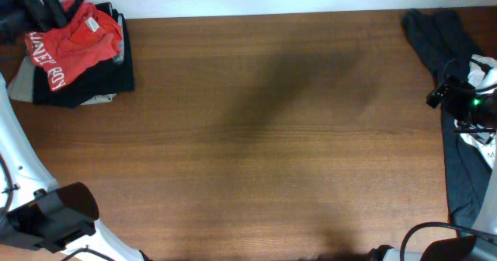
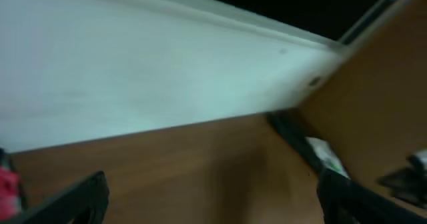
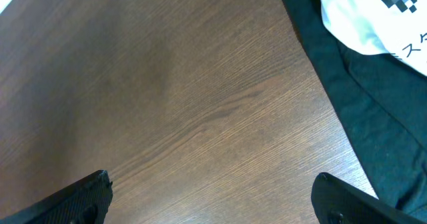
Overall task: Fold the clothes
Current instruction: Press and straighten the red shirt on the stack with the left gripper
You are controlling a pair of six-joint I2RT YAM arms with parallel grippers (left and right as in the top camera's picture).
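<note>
The red-orange T-shirt (image 1: pixel 74 45) with white lettering lies bunched on folded dark and white garments (image 1: pixel 101 78) at the table's far left corner. My left gripper (image 1: pixel 48 3) hovers over that pile; in the left wrist view its fingers (image 2: pixel 213 201) are wide apart with nothing between them, and a sliver of the red shirt (image 2: pixel 8 187) shows at the left edge. A dark grey garment (image 1: pixel 454 98) and a white printed one (image 1: pixel 485 74) lie along the right edge. My right gripper (image 3: pixel 213 197) is open and empty over bare wood beside the dark garment (image 3: pixel 360 84).
The wooden table (image 1: pixel 272 137) spans the view. A white wall (image 2: pixel 133 77) runs behind the far edge. The arm bases stand at the front left (image 1: pixel 54 214) and front right (image 1: pixel 466 241).
</note>
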